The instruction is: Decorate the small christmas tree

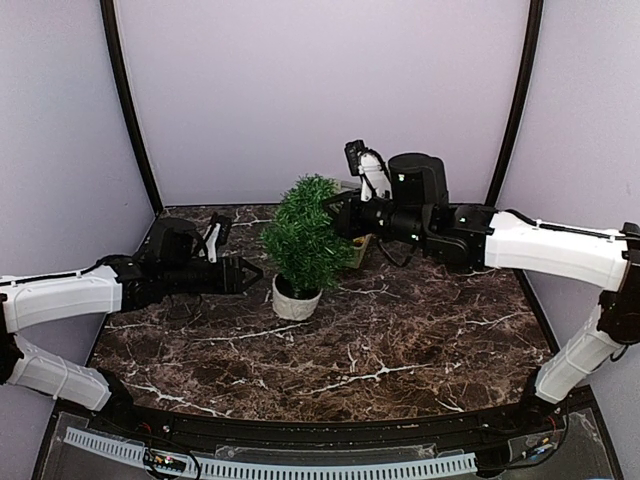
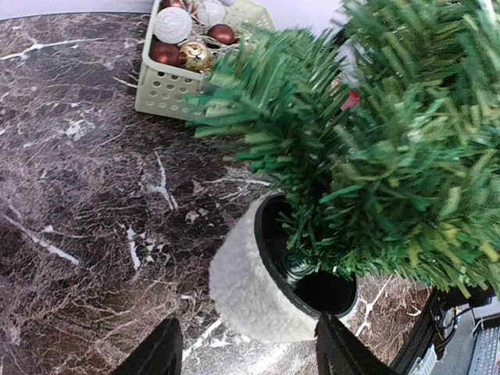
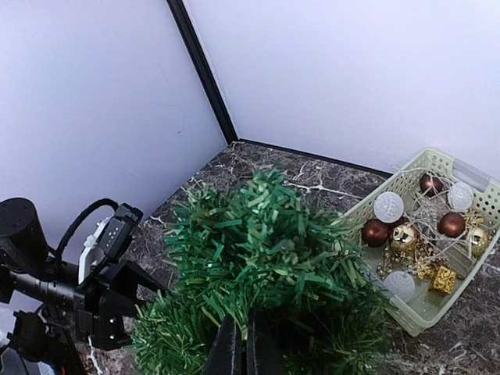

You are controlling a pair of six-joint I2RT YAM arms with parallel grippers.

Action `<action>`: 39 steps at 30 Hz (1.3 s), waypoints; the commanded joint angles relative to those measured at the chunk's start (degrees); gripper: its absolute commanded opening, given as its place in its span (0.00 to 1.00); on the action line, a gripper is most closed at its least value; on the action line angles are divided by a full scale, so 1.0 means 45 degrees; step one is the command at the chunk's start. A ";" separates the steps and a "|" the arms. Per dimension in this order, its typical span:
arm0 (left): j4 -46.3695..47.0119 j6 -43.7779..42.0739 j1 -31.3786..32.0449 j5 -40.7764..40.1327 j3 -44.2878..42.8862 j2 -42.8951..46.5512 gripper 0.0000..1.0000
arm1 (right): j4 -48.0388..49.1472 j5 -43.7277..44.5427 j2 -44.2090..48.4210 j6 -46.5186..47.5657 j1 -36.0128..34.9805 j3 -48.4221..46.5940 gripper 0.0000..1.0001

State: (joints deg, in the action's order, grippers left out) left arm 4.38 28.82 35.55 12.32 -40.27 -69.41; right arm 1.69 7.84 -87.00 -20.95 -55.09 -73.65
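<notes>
The small christmas tree (image 1: 303, 238) stands mid-table in its round white pot (image 1: 295, 300). My left gripper (image 1: 250, 273) lies low just left of the pot. In the left wrist view its fingers (image 2: 155, 353) stand wide apart and open, with the pot (image 2: 250, 277) just ahead and nothing between them. My right gripper (image 1: 335, 215) reaches into the tree's upper right side. In the right wrist view it (image 3: 243, 348) is shut, its tips pressed together against the foliage (image 3: 262, 242). A small red bit (image 2: 351, 99) shows among the branches; I cannot tell what it is.
A pale green plastic basket (image 3: 426, 308) of red, gold and white baubles sits behind the tree on the right, mostly hidden behind the tree in the top view (image 1: 358, 250). The booth's purple walls close in the dark marble table (image 1: 400, 330).
</notes>
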 commanded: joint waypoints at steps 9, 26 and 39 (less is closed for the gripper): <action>-0.2958 0.1808 -0.0531 -0.3798 0.0029 0.1516 0.76 | 0.4691 -0.0537 -0.1379 0.0793 -0.0227 -0.0521 0.00; -0.3282 0.1227 -0.1318 -0.3523 0.0913 0.3222 0.78 | 0.4834 -0.1660 -0.3468 0.1072 -0.0473 -0.1634 0.00; -0.2909 -0.0565 -0.1338 -0.2338 0.1117 0.3993 0.81 | 0.4615 -0.0815 -0.1773 0.0383 -0.0624 0.1312 0.00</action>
State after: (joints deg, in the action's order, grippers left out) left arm -9.91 29.78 29.82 -1.37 -35.92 -53.06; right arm 21.76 2.55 -98.59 -18.02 -57.30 -70.30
